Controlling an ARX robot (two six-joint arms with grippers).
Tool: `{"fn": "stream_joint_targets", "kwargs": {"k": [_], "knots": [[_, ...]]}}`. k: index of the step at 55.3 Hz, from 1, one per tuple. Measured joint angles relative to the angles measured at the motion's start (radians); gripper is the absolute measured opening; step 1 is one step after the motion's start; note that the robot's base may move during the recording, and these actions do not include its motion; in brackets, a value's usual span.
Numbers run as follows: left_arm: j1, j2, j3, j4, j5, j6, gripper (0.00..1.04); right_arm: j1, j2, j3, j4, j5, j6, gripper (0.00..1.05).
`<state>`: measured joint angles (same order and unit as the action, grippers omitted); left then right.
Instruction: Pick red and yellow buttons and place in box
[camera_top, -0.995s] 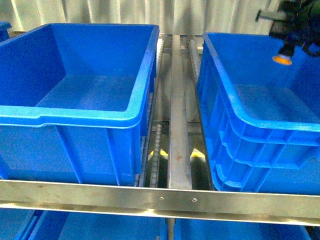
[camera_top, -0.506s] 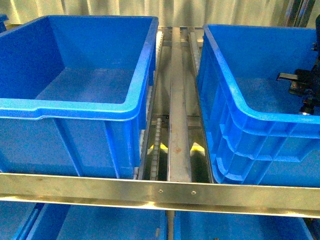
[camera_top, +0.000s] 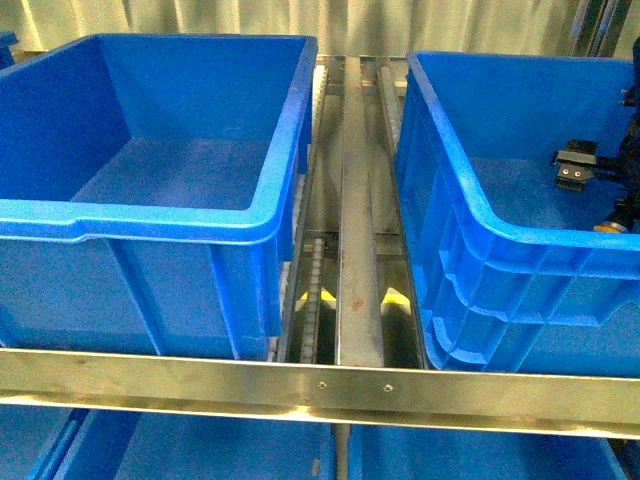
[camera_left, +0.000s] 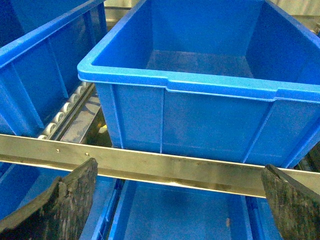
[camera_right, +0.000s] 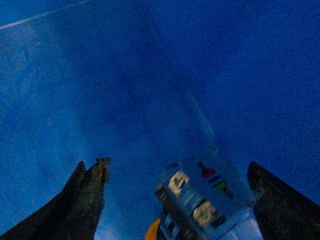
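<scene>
1. The step in hand is the placing. The right gripper (camera_right: 177, 165) is down inside the box (camera_top: 450, 170), the blue crate on the right, by its right side.
2. Its fingers (camera_right: 85, 205) stand well apart, wider than the yellow button (camera_right: 195, 200) between them. The button sits nearer one finger. I cannot tell whether it touches that finger, or whether it already rests on the box floor.
3. The button looks like a short blocky grey body with small metal contacts and red and green marks on one face. Its round yellow cap (camera_top: 610, 228) shows below the gripper in the front view.
4. The left gripper (camera_left: 180, 166) hangs on the near side of the metal rail (camera_left: 150, 165), fingers wide apart and holding nothing.
5. I judge the next move calls for a straight lift out of the box, clear of its rim, once the button is free.
6. No other red or yellow button shows anywhere; the left crate (camera_top: 270, 200) looks bare inside.
</scene>
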<state>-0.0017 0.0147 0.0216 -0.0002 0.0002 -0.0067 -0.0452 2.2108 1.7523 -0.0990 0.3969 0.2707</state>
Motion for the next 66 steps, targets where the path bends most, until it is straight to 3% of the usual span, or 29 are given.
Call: {"fn": "stream_joint_targets", "kwargs": {"k": [3, 21, 38, 48, 55, 66], "knots": [[0.000, 0.000, 0.000, 0.000, 0.000, 0.000, 0.97, 0.005, -0.034, -0.039, 0.033, -0.009, -0.007, 1.00], [0.000, 0.000, 0.000, 0.000, 0.000, 0.000, 0.97, 0.045, -0.379, -0.295, 0.166, -0.166, -0.047, 0.99], [0.000, 0.000, 0.000, 0.000, 0.000, 0.000, 0.97, 0.098, -0.790, -0.689, 0.248, -0.326, -0.013, 0.99], [0.000, 0.000, 0.000, 0.000, 0.000, 0.000, 0.97, 0.133, -1.014, -0.923, 0.347, -0.367, -0.004, 0.98], [0.000, 0.000, 0.000, 0.000, 0.000, 0.000, 0.97, 0.129, -1.136, -1.141, 0.578, -0.323, -0.157, 0.79], [0.000, 0.000, 0.000, 0.000, 0.000, 0.000, 0.97, 0.118, -1.307, -1.386, 0.627, -0.321, -0.241, 0.46]]}}
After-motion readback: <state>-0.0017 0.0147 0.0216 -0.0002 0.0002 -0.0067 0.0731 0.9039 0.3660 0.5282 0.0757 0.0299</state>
